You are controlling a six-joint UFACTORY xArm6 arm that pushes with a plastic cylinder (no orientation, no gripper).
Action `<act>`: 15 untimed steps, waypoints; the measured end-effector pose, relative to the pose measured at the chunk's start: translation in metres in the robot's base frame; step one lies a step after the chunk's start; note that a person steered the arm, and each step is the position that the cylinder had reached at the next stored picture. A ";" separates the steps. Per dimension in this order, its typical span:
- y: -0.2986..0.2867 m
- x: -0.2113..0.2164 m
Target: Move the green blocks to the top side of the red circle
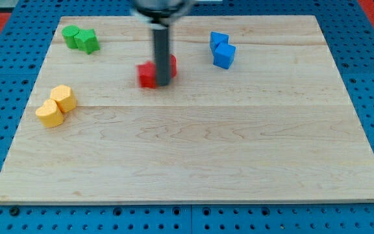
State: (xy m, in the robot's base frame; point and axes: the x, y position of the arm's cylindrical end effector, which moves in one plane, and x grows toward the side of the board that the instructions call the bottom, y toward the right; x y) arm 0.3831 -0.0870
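Wood board (193, 156) on blue pegboard (5, 19) — my tip (163, 84), no jaws, between red blocks (149, 75).

A pale wooden counter (193, 149) is being shown from above. Resting on it are two green blocks (80, 39) at top left, two yellow blocks (56, 105) below them, red blocks (149, 75) centrally, and two blue blocks (222, 50) at top right.
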 end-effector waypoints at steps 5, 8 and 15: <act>-0.119 -0.008; -0.182 -0.065; -0.096 -0.103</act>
State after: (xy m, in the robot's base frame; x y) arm 0.2804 -0.1828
